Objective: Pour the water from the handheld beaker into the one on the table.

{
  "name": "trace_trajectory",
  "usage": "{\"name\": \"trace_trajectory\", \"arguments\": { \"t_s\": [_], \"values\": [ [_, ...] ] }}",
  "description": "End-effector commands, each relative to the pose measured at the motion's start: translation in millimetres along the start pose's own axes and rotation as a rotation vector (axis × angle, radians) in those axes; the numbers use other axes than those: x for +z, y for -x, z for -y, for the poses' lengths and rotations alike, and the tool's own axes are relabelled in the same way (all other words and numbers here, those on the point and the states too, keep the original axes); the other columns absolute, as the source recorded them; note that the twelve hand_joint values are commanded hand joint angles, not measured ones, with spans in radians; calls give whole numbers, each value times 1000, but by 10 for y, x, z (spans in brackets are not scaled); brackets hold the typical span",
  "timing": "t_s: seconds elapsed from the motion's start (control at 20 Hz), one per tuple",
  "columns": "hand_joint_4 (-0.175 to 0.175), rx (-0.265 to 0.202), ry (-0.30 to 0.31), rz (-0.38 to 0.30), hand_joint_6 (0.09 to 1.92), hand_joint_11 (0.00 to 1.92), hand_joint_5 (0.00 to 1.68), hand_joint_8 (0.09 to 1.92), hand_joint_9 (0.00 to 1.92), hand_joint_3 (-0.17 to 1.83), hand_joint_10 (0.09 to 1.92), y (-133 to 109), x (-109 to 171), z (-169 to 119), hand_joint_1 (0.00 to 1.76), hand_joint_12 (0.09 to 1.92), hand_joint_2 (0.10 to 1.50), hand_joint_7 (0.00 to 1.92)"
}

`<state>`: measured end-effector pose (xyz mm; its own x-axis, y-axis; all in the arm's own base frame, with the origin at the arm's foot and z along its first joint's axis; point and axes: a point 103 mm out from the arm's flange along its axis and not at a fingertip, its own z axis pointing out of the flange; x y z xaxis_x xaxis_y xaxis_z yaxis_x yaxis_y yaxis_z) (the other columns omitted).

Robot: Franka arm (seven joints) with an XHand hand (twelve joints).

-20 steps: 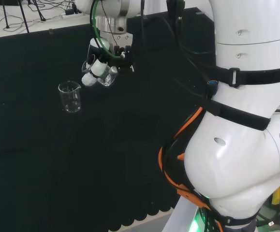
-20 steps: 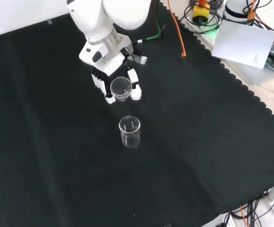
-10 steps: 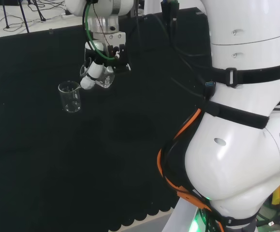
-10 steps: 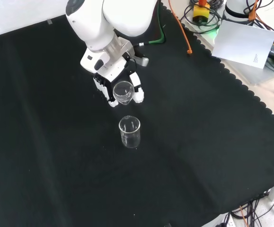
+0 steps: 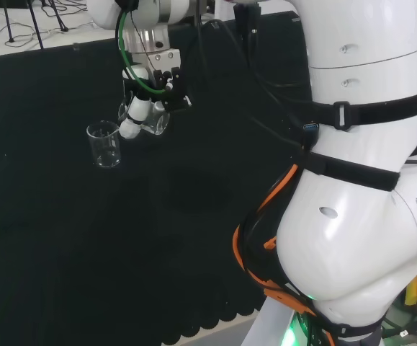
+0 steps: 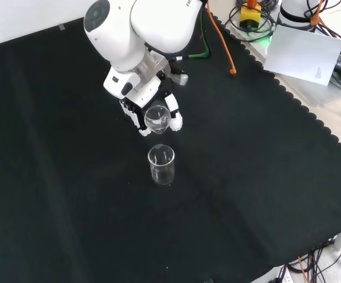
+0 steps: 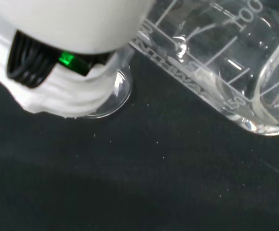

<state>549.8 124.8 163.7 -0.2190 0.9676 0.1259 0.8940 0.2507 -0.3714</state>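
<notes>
Here, in the head view, the hand (image 5: pixel 137 115) hangs toward the far edge of the desk (image 5: pixel 86 245), its fingers curled round a clear glass beaker (image 5: pixel 155 120) that is tipped over toward a second beaker (image 5: pixel 105 144). That second one stands upright on the black cloth, just beside the hand and a little nearer the view's left. The two glasses are close but apart.

From the front, the hand (image 6: pixel 138 112) comes down from the far side of the desk (image 6: pixel 264 194), and the held beaker (image 6: pixel 157 118) shows its round mouth tilted toward the camera. The standing beaker (image 6: pixel 161 164) sits directly below it in the picture, well inside the cloth and away from every scalloped edge. The tilted rim looks short of the standing rim (a judgement, as clear glass hides much).

At the wrist, the held beaker (image 7: pixel 226 62) lies steeply slanted with its printed scale plain to see, and a little water seems to pool low against its wall. A white part of the hand (image 7: pixel 62 57) covers the near side, and the other beaker's rim (image 7: pixel 116 94) peeps out under it.

The risk, as I judge it, is water falling onto the cloth if the tilt deepens before the lip stands over the open mouth. A low approach could also knock the light standing glass over.
</notes>
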Motion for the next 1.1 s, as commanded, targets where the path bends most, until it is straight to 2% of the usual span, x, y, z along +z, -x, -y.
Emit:
{"name": "trace_trajectory", "arguments": {
  "t_s": [0.05,0.35,0.75,1.1],
  "values": [
    [-160,1,-16,17,87,1442,1605,87,1764,710,98,-39,18,-1,1227,734,544,1793],
    [-160,-1,-22,38,87,1440,1606,87,1764,712,97,-124,-13,-14,1227,736,543,1795],
    [-159,25,-16,102,87,1438,1608,87,1764,715,95,-227,-41,-51,1227,739,541,1796],
    [-158,48,-11,124,87,1439,1609,87,1764,719,95,-284,-78,-91,1227,743,540,1797]
  ]
}}
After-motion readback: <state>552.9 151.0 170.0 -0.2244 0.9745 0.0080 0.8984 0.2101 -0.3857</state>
